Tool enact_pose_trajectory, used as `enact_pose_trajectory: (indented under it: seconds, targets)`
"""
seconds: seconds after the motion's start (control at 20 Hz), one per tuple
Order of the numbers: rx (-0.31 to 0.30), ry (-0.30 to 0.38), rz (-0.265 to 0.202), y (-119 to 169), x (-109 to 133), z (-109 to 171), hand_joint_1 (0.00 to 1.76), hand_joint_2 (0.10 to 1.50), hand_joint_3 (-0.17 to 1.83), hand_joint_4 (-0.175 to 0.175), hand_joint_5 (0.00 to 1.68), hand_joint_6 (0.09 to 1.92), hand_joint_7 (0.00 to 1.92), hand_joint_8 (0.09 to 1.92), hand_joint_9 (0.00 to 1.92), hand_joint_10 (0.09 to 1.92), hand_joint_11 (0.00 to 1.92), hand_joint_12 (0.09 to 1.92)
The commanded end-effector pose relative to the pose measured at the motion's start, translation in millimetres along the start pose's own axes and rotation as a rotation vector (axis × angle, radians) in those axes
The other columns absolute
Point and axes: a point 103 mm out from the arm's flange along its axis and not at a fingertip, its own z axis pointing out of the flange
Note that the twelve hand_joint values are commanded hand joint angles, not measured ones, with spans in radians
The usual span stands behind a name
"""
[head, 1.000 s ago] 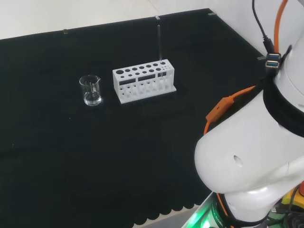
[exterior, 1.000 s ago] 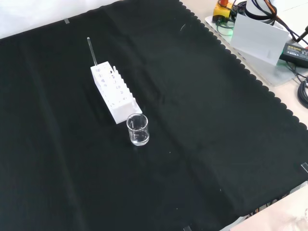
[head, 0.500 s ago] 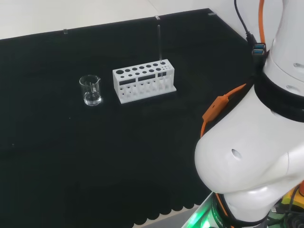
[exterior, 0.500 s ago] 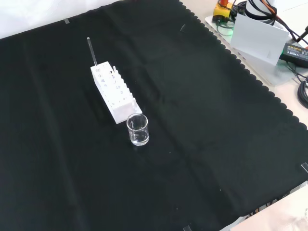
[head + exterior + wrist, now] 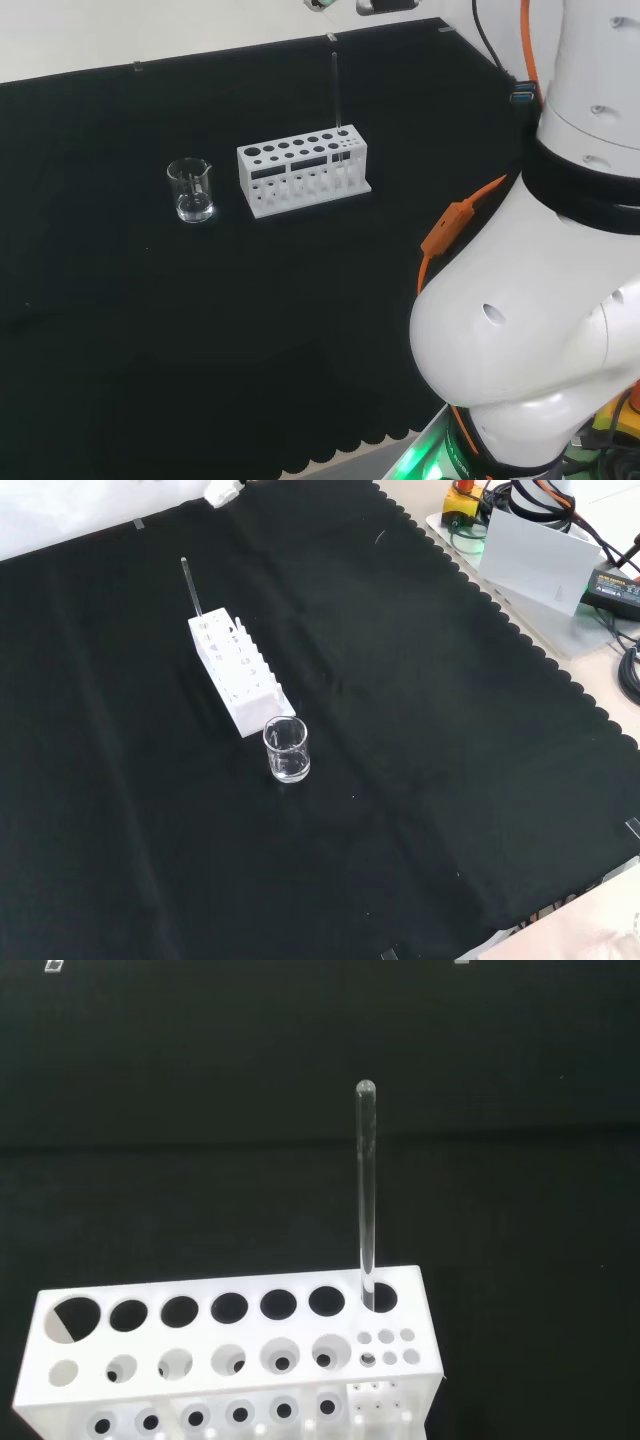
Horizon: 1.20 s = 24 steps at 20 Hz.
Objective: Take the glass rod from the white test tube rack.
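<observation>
**Hand at the far edge, rod in the rack**

The hand (image 5: 222,490) is barely in my feeds: I get a white tip of it at the top edge of the front view, well apart from the rack, and I cannot tell how its fingers are set. The glass rod (image 5: 366,1195) stands upright in the end hole of the back row of the white test tube rack (image 5: 230,1360), untouched. In the head view the rod (image 5: 337,92) rises from the rack's (image 5: 303,169) right end. A small clear beaker (image 5: 190,190) stands on the black cloth (image 5: 200,330) just left of the rack there; in the front view it (image 5: 286,750) sits just in front of the rack's near end.
</observation>
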Motion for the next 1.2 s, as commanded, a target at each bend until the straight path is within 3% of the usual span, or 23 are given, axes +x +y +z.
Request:
enact_pose_trajectory:
  seconds: [0.05, 0.35, 1.2]
  targets:
    - [0.001, 0.02, 0.006, 8, -12, 14, 0.54, 0.9, 0.49, -0.138, 0.13, 0.09, 0.06, 0.78, 0.35, 0.85, 0.36, 1.39]
    - [0.022, 0.032, 0.022, 16, -22, 31, 0.54, 0.9, 0.51, -0.145, 0.17, 0.09, 0.13, 0.82, 0.45, 0.81, 0.4, 1.38]
    - [0.069, 0.04, 0.009, 33, -18, 63, 0.54, 0.91, 0.51, -0.147, 0.28, 0.09, 0.22, 0.83, 0.48, 0.8, 0.43, 1.38]
